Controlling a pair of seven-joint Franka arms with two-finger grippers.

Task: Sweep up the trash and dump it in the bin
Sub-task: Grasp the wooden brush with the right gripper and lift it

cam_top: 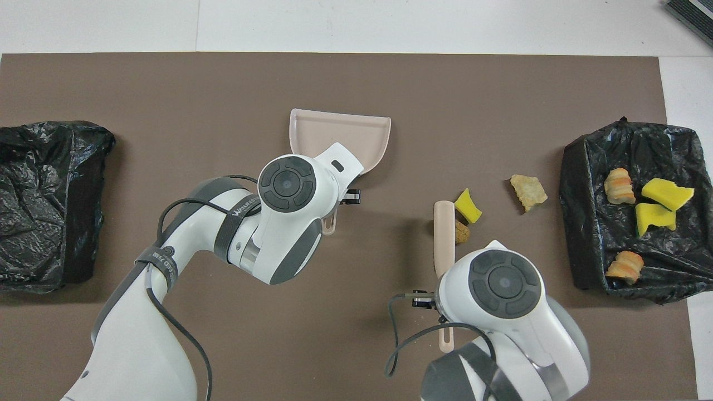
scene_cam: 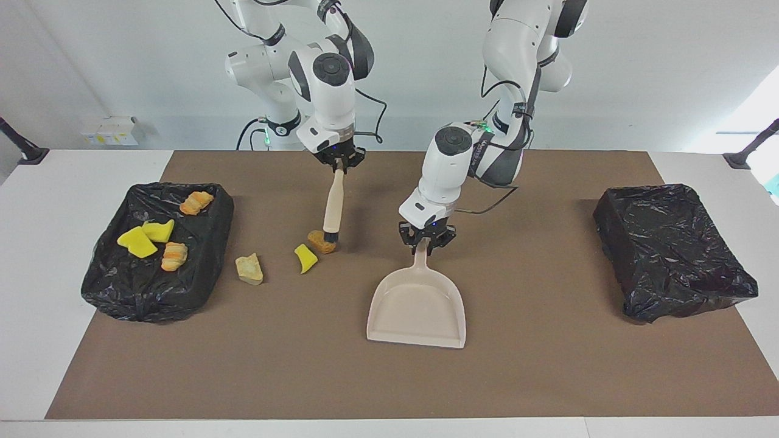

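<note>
Facing view: the left pincer (scene_cam: 426, 241) is clenched on the upper end of the handle of the beige dustpan (scene_cam: 417, 307), whose pan rests flat on the brown mat (scene_cam: 548, 365) near the middle of the tabletop (scene_cam: 36, 365), its open mouth turned away from the robots; gripping at the handle tip keeps the pan low and free to be turned toward the debris; the right pincer (scene_cam: 339, 165) is clenched on the top of the brush (scene_cam: 332, 207), held at a slant so that its dark bristle end comes down at the orange-brown lump (scene_cam: 320, 242), apparently touching it; a slanted brush lets the bristles push sideways along the mat. Three pieces of trash lie loose on the mat, between the dustpan and the bin at the right arm's end of the tabletop: the orange-brown lump, a yellow wedge (scene_cam: 305, 258) just beside it, and a tan chunk (scene_cam: 249, 269) close to the bin; four more pieces (scene_cam: 159, 240) lie already in that black-lined bin (scene_cam: 152, 292). A second black-lined bin (scene_cam: 672, 252) stands at the left arm's end of the tabletop, with nothing visible in it. Judgement: the sweeping step is beginning; the pan mouth does not yet face the loose pieces, so it probably needs turning before the brush can drive them in.
</note>
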